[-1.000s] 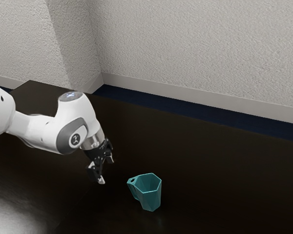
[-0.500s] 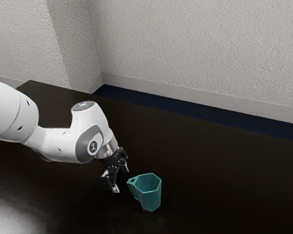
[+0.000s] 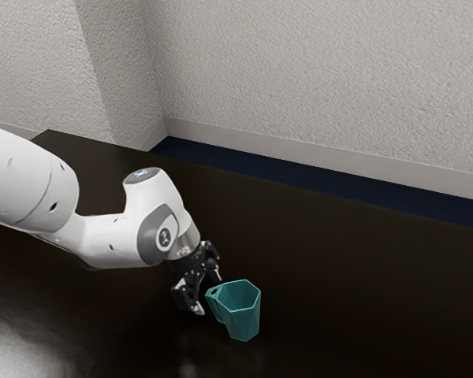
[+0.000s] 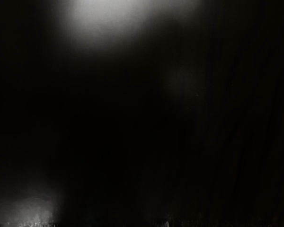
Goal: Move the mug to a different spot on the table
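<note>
Wall (image 3: pixel 315 71): rough white plaster across the top of the frame, with a pale skirting board and a dark blue strip below it.
Tabletop (image 3: pixel 339 260): a near-black, glossy slab with faint grain, filling the lower half of the frame. A soft white glare sits at the lower left, and the wrist view looks onto the same dark sheen.
Arm (image 3: pixel 102 232): smooth white shells with grey joint caps, entering from the left edge and bending down toward the lower centre.
Mug (image 3: pixel 238 311): teal, matt and faceted, with an angular rim that tapers to a narrower base. It stands upright on the tabletop at the lower centre of the frame, handle (image 3: pixel 214 296) turned toward the frame's left.
Gripper (image 3: pixel 206 291): black with pale-tipped fingers, tilted and low over the tabletop, just left of the mug at its handle side. The fingers stand spread and released, grasping nothing; whether a tip touches the handle is too fine to tell.
Step in hand: the approach looks nearly done and the grasp not yet made; the mug has not been lifted.
Next move: probably a short advance to bring the fingers around the handle or the near wall of the mug. After that come a firm squeeze, a lift clear of the tabletop, and a carry to a free patch. The slanted facets could let the fingers slip, so a square hold matters.
</note>
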`<move>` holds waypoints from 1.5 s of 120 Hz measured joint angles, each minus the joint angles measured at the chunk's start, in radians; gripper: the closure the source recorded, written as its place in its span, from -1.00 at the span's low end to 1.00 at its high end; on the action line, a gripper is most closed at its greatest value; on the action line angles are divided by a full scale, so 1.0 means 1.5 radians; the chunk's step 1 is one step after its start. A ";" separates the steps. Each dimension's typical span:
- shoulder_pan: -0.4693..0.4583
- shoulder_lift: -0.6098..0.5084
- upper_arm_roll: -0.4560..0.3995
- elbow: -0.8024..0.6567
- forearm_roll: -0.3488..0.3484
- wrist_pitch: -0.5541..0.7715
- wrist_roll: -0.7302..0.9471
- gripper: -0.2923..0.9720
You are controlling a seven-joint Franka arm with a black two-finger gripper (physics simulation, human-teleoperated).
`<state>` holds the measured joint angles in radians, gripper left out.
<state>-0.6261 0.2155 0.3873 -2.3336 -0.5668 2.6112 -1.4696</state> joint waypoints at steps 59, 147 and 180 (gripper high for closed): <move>-0.005 0.005 -0.011 0.008 -0.066 -0.001 0.044 -0.54; -0.021 -0.045 -0.010 -0.030 -0.089 -0.006 0.068 -0.53; -0.019 -0.072 -0.010 -0.046 -0.097 -0.012 0.072 -0.53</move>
<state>-0.6550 0.1081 0.3727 -2.4022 -0.7118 2.5927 -1.3621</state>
